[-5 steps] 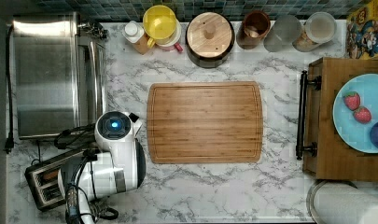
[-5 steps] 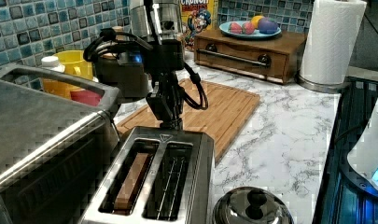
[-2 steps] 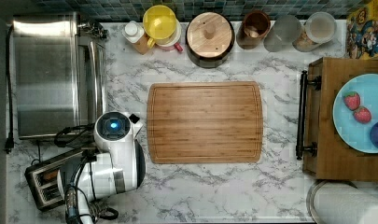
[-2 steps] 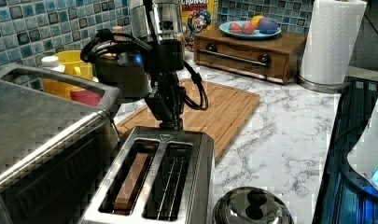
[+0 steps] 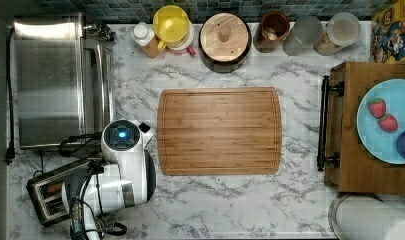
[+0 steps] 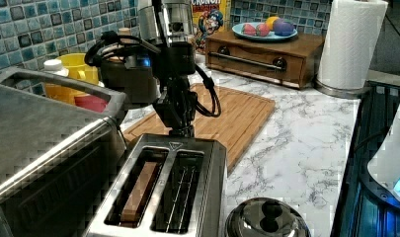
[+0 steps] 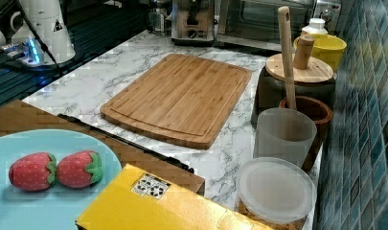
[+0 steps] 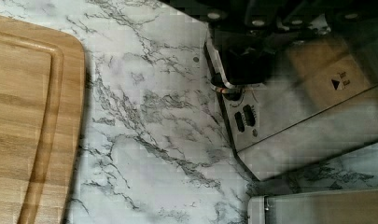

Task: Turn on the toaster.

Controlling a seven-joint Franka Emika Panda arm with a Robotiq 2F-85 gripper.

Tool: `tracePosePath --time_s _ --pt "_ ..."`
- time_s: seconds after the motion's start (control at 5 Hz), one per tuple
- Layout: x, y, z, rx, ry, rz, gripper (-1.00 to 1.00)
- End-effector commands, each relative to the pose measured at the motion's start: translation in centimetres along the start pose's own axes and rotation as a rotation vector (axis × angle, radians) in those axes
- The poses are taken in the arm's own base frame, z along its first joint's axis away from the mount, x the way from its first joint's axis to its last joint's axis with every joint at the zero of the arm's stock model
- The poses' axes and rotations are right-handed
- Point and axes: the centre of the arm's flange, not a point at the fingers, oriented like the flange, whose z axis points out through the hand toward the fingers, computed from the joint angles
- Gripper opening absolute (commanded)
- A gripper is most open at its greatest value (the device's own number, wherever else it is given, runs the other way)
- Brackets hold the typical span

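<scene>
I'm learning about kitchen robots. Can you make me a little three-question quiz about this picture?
1. True or false: the toaster has a slice in one of its slots.
2. What lies on the blue plate in the right view? A) two strawberries B) a banana C) bread
3. Fill in: the gripper hangs over the toaster's end that faces the wooden ______.

Key: 1 true; 2 A; 3 cutting board.
</scene>
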Motion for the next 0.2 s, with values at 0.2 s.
tracePosePath --time_s 0.2 --pt "-7.49 7.17 13.56 -0.117 -0.345 0.145 -1.0"
